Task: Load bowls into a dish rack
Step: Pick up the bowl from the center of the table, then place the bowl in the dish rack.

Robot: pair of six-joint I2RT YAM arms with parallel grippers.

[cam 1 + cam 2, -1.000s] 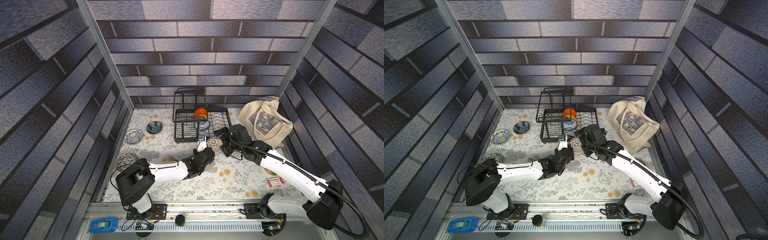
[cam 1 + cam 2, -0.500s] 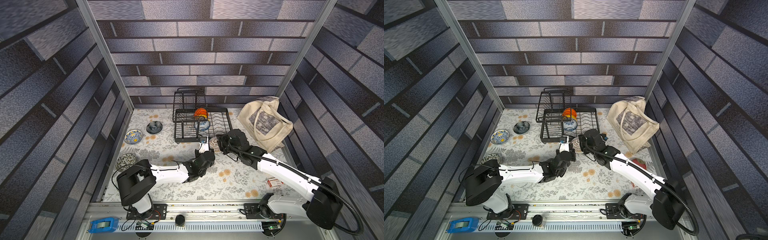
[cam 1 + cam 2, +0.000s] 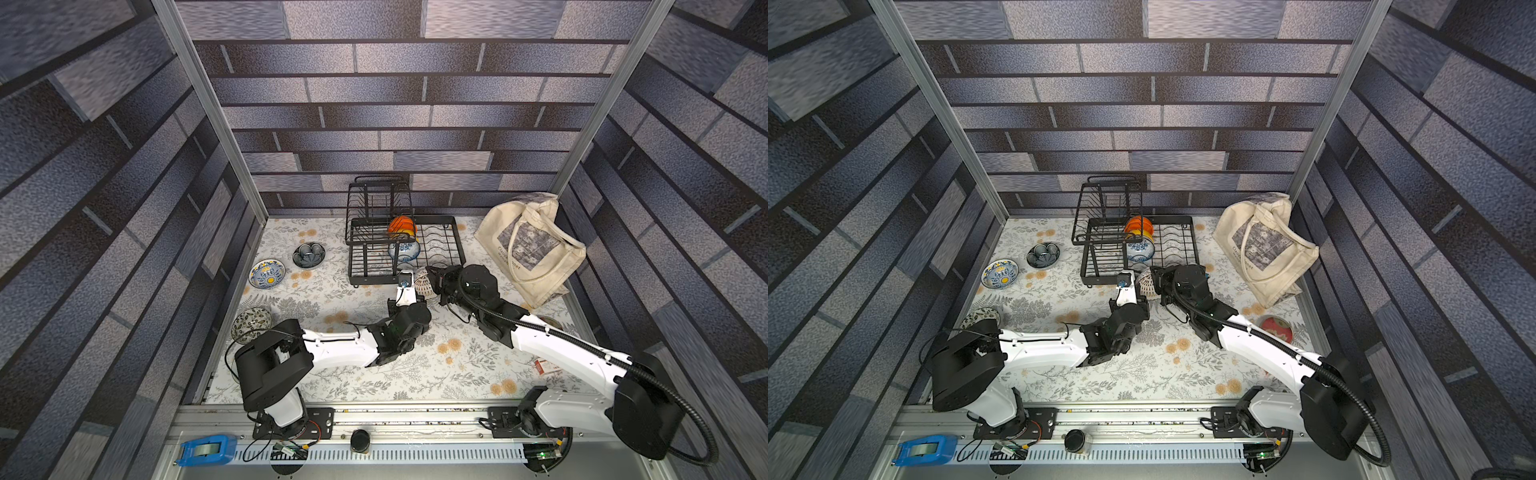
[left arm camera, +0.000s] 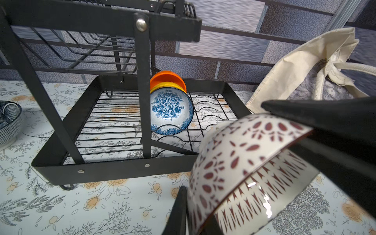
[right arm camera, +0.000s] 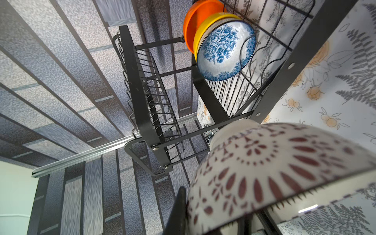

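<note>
Honestly the lattice bowl (image 3: 420, 281) is mostly covered up in both top views. In the left wrist view the left fingers (image 4: 178, 207) run off the bottom edge, so can't tell how tight they sit. Yellow bowl (image 4: 165, 84) is nearly all hidden behind the floral bowl (image 4: 169, 109). In the right wrist view the lattice bowl is blurry and cropped.

The right gripper (image 3: 432, 278), spread wide a second ago just beside the patterned bowl (image 3: 420, 283), is now brought forward and closed on the rim, which is pinched between its fingers (image 4: 325, 114).
</note>
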